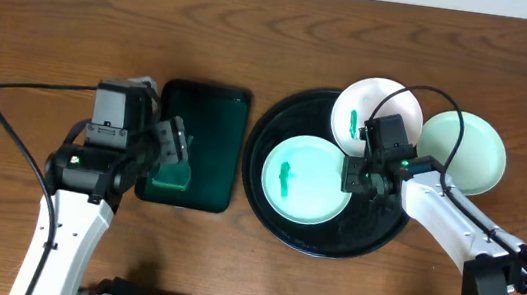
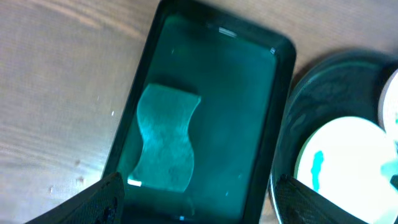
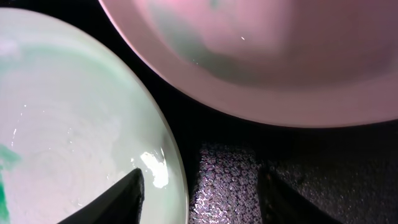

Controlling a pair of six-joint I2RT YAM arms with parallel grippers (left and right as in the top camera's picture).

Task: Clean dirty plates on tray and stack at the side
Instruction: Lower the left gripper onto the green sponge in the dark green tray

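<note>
Right hand point(image 3: 199, 200) released, fingers astride the rim of the near plate point(image 1: 305, 180) on the tray point(image 1: 317, 243); left hand point(image 2: 199, 208) spread above a sponge point(image 2: 165, 140). Beyond: second plate point(image 1: 379, 109) overlapping the tray edge, third plate point(image 1: 465, 150) beside it on the bench point(image 1: 57, 21).

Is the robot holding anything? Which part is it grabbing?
Nothing is held. The left fingers are open above the sponge in the green tray; the right fingers are open over the edge of a plate on the black tray.
</note>
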